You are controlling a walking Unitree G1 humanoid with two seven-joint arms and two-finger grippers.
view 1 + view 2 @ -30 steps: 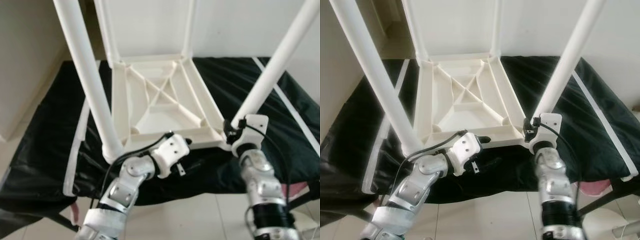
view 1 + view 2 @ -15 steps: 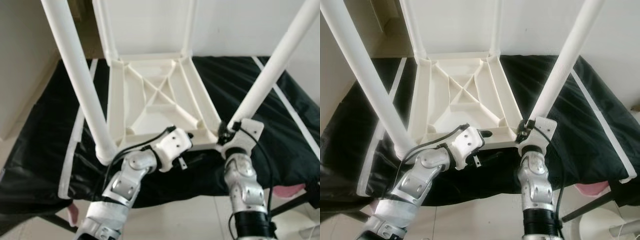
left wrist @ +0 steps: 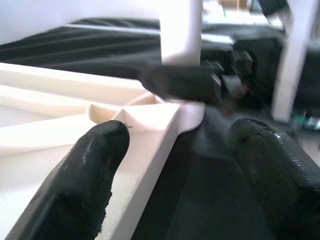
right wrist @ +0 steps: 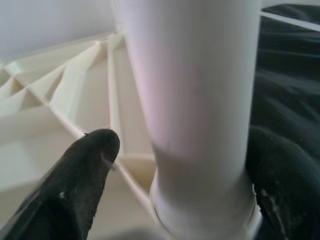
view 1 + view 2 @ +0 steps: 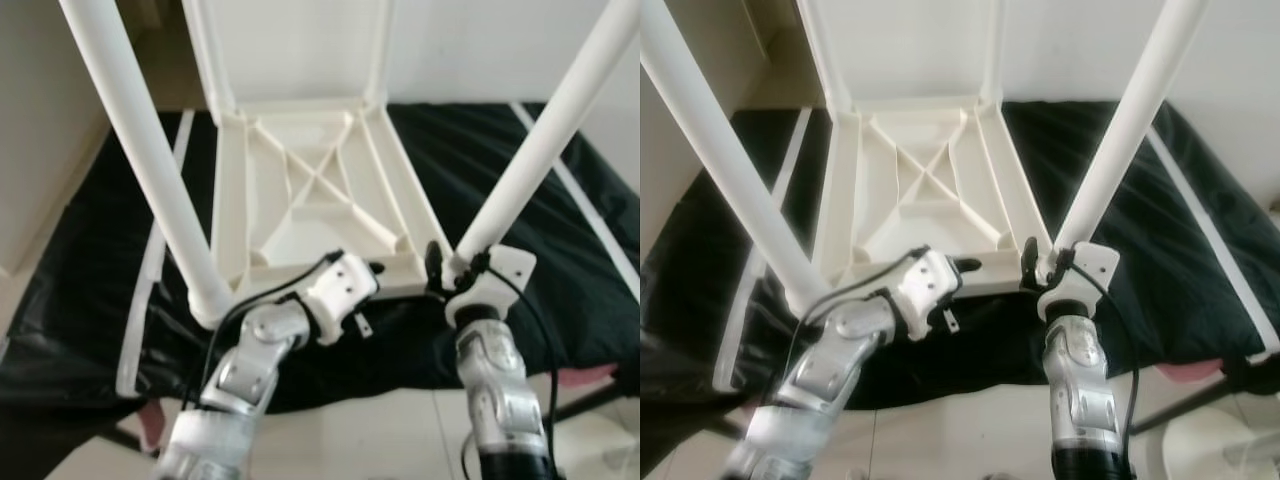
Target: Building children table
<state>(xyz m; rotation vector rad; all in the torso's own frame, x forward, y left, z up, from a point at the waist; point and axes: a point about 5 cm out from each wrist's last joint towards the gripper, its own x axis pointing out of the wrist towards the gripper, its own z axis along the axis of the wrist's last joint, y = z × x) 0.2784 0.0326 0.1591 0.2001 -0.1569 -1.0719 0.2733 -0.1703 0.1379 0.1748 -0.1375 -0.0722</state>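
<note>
The white plastic children's table [image 5: 310,190] lies upside down on a black cloth, its four legs pointing up. My left gripper [image 5: 368,295] is at the table's near rim [image 3: 165,130], open, with one finger over the ribbed underside and the other outside the edge. My right gripper [image 5: 452,268] is at the foot of the near right leg [image 5: 540,150]. In the right wrist view that leg [image 4: 195,100] stands between the two black fingers [image 4: 85,170], with a gap on the visible side. The near left leg [image 5: 150,170] rises beside my left arm.
The black cloth [image 5: 90,260] with white stripes covers a low surface that ends just before my arms. Pale tiled floor [image 5: 400,430] lies below it. A white wall stands behind the table, a pale cabinet [image 5: 30,120] is at the left, and something pink [image 5: 590,378] is at the lower right.
The whole view has shifted as the camera moved. My right wrist has turned a little at the leg's foot. My left gripper stays at the near rim.
</note>
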